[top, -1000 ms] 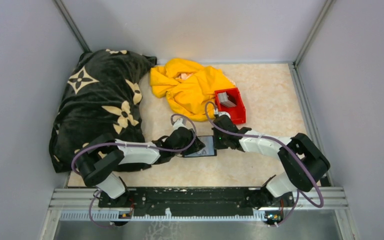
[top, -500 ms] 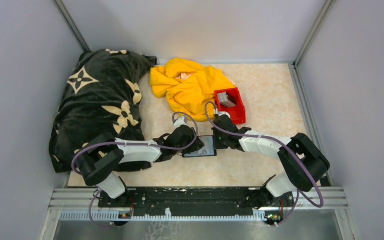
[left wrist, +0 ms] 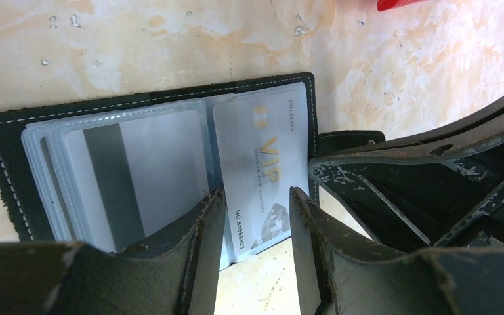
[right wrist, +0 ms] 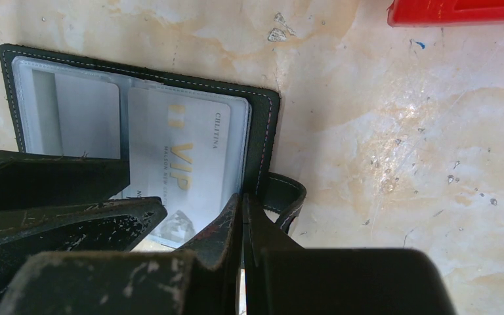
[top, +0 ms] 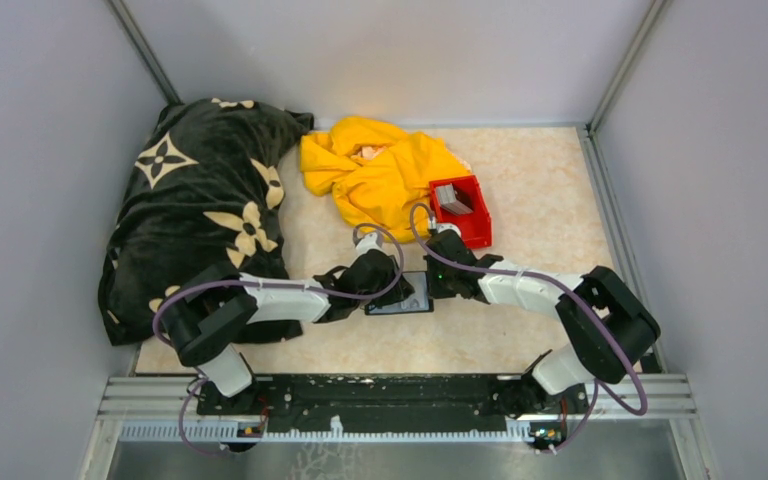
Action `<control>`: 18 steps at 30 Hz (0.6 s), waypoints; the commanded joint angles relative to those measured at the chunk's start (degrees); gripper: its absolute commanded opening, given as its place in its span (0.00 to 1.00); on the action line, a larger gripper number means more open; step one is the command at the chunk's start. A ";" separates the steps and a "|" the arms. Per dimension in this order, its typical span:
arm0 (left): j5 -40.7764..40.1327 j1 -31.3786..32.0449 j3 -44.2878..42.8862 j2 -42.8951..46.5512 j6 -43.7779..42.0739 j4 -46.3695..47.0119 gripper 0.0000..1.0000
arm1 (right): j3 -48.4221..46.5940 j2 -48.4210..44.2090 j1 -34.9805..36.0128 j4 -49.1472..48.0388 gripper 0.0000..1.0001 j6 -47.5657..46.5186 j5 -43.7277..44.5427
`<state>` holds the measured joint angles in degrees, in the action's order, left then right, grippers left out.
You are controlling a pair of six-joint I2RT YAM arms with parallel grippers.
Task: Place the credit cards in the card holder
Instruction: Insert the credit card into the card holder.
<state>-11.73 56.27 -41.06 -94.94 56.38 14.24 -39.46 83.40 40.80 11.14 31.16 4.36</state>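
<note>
Fingers of your left end effector point(left wrist: 252, 216) stand half spread above a silver VIP card point(left wrist: 262, 151), whose near end sticks out of a clear sleeve in the open card holder point(left wrist: 13, 138). Whether the pads touch it is hard to tell. Your right end effector point(right wrist: 243, 220) is pinched fully closed, tips down by the snap tab point(right wrist: 285, 197). The holder lies flat on the desk point(top: 530, 180). Beyond it, grey cards point(top: 452, 200) sit in a red bin point(top: 478, 228). A yellow cloth point(top: 380, 175) and a black flowered blanket point(top: 200, 190) lie farther back.
</note>
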 commanded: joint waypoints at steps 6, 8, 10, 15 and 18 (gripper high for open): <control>0.72 1.01 -2.53 -2.35 -1.39 -0.27 0.47 | -0.79 0.63 1.31 0.71 0.00 0.05 0.94; 0.89 1.12 -2.84 -2.74 -1.42 -0.11 0.47 | -0.87 0.65 1.30 0.71 0.00 0.09 0.95; 1.13 1.25 -2.89 -3.13 -1.43 0.14 0.47 | -0.96 0.63 1.30 0.80 0.00 0.05 0.97; 1.39 1.30 -2.90 -3.52 -1.31 0.60 0.47 | -1.18 0.57 1.47 0.80 0.00 0.15 0.99; 1.74 1.35 -2.69 -3.59 -1.07 1.23 0.47 | -1.47 0.77 1.60 1.00 0.00 0.12 1.08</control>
<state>-11.66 56.90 -43.05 -96.86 55.61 14.15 -39.48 83.40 41.15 11.16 31.16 4.78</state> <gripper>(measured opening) 0.466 0.005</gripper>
